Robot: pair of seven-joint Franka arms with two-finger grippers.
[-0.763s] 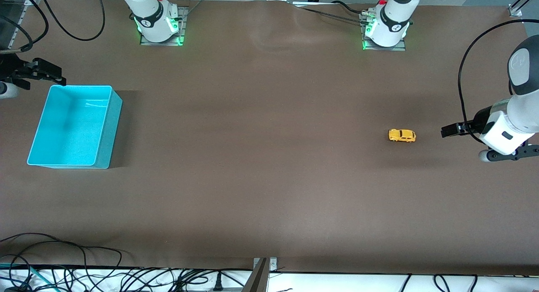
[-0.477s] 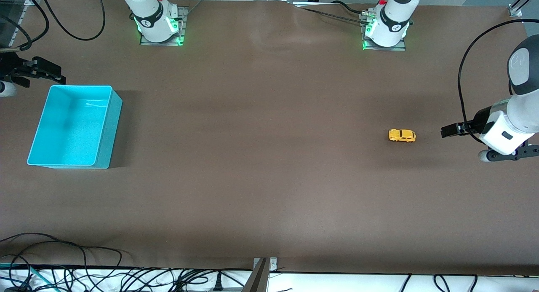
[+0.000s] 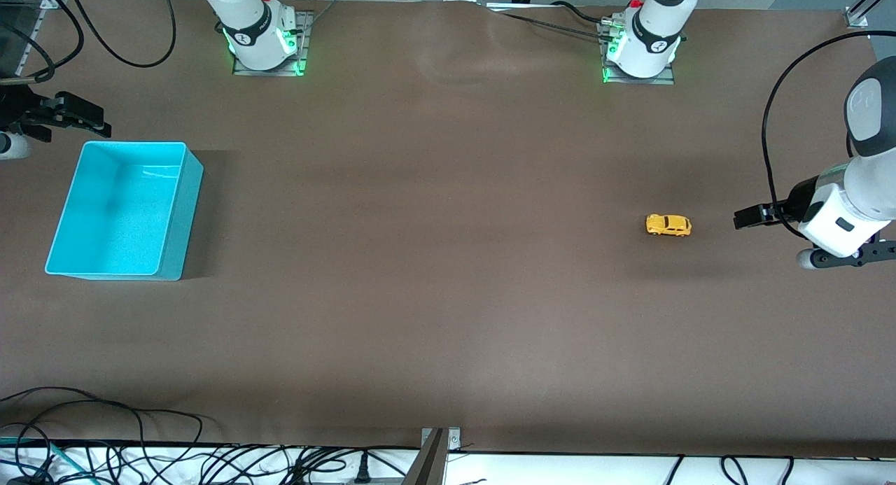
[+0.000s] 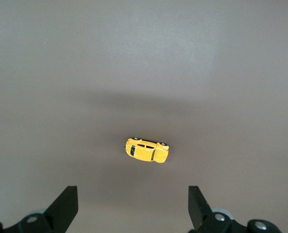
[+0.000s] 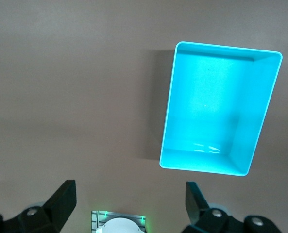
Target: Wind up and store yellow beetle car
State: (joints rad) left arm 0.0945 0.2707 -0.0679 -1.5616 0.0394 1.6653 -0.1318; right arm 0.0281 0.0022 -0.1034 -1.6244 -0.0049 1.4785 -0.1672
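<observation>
The yellow beetle car (image 3: pixel 668 225) stands on its wheels on the brown table, toward the left arm's end. It also shows in the left wrist view (image 4: pixel 147 150), just ahead of the open fingers. My left gripper (image 3: pixel 742 218) hovers open and empty above the table, beside the car and apart from it; its own view (image 4: pixel 132 208) shows the jaws wide apart. The empty turquoise bin (image 3: pixel 187 219) stands toward the right arm's end. My right gripper (image 3: pixel 78 117) hovers open and empty beside the bin's rim; its own view (image 5: pixel 129 204) shows the bin (image 5: pixel 169 126) below.
The two arm bases (image 3: pixel 262 37) (image 3: pixel 640 47) stand along the table's edge farthest from the front camera. The one nearer the bin also shows in the right wrist view (image 5: pixel 118 224). Cables (image 3: pixel 140 443) lie off the table's nearest edge.
My right gripper has not visibly moved. The left gripper, the car and the bin have not visibly moved.
</observation>
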